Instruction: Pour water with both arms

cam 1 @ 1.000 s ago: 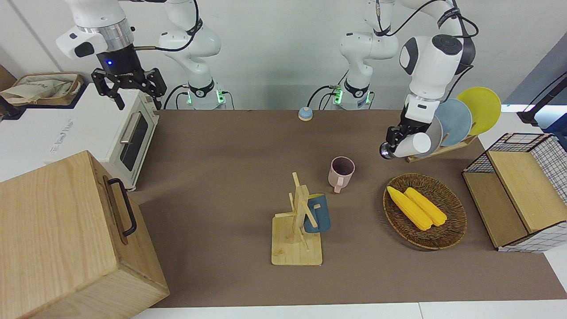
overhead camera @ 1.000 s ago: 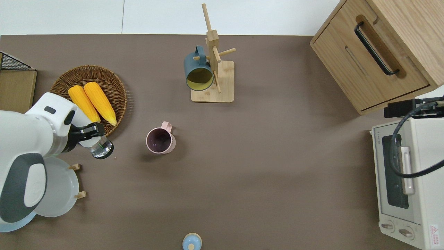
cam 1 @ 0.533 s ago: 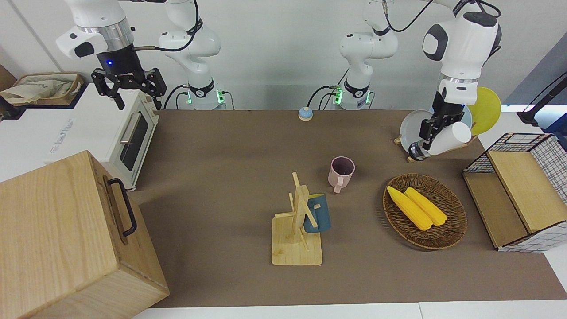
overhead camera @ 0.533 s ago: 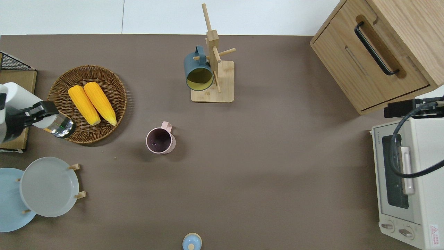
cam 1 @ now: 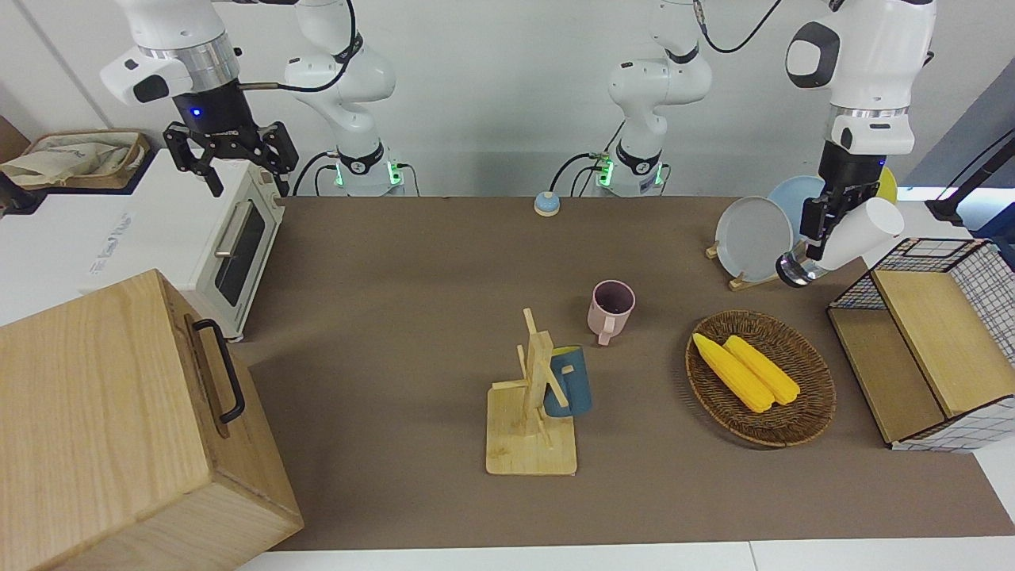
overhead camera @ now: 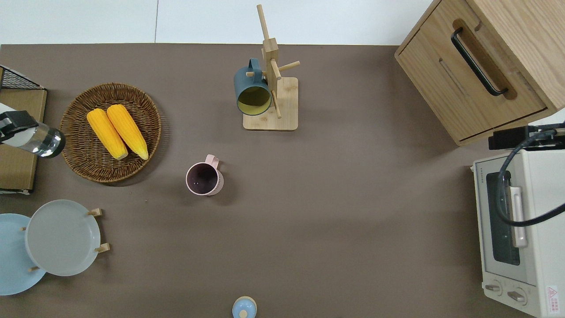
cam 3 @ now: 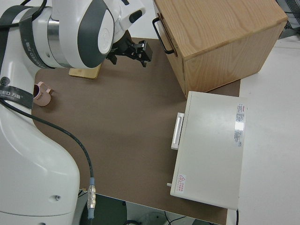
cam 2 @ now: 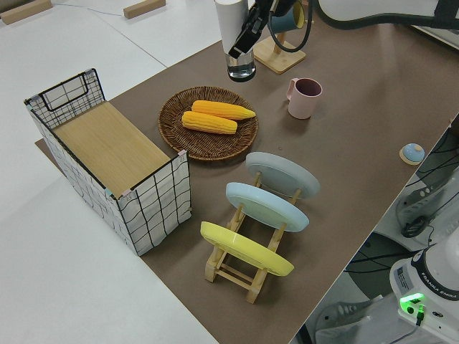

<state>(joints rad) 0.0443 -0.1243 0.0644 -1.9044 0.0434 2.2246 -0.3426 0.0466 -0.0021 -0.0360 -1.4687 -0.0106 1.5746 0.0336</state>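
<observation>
My left gripper (cam 1: 823,225) is shut on a white bottle (cam 1: 842,238) with a clear lower end. The bottle hangs tilted, its clear end down and pointing toward the pink mug. In the overhead view the bottle (overhead camera: 34,140) is over the edge of the wire basket, beside the wicker basket, and most of the left gripper (overhead camera: 12,122) is cut off by the frame edge. The pink mug (cam 1: 611,308) stands upright mid-table, a good way from the bottle. The right arm is parked with its gripper (cam 1: 231,165) open.
A wicker basket (overhead camera: 150,145) holds two corn cobs. A wire basket (cam 1: 936,349) with a wooden lid, a plate rack (overhead camera: 62,236), a mug tree (cam 1: 530,412) with a blue mug, a wooden cabinet (cam 1: 119,428) and a toaster oven (cam 1: 230,238) ring the table.
The left arm has swung the bottle away from the pink mug, past the wicker basket toward the wire basket, and raised it. The right arm has not moved.
</observation>
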